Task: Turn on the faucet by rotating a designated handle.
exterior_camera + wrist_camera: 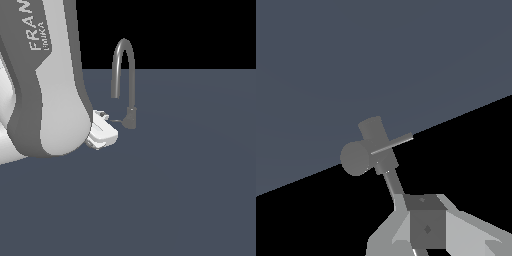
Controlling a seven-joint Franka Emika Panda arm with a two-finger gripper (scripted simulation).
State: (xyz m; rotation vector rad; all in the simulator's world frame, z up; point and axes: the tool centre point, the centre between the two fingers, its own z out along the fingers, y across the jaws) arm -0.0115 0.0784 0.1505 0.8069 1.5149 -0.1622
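Note:
The faucet (124, 70) is a grey tap with a tall arched spout rising from a short cylindrical base (131, 118). The handle (116, 120) is a thin lever sticking out of the base toward the exterior view's left. My gripper (105, 116) sits at the lever's free end, low over the floor; whether they touch is unclear. Its fingers look pressed together with nothing between them. In the wrist view the base (376, 137) is crossed by the pale thin handle (396, 141). The thin spout stem runs behind my gripper (426, 227).
The arm's large white and grey link (45, 85) fills the exterior view's left and hides the floor behind it. The faucet stands on a flat dark blue-grey floor (190, 175).

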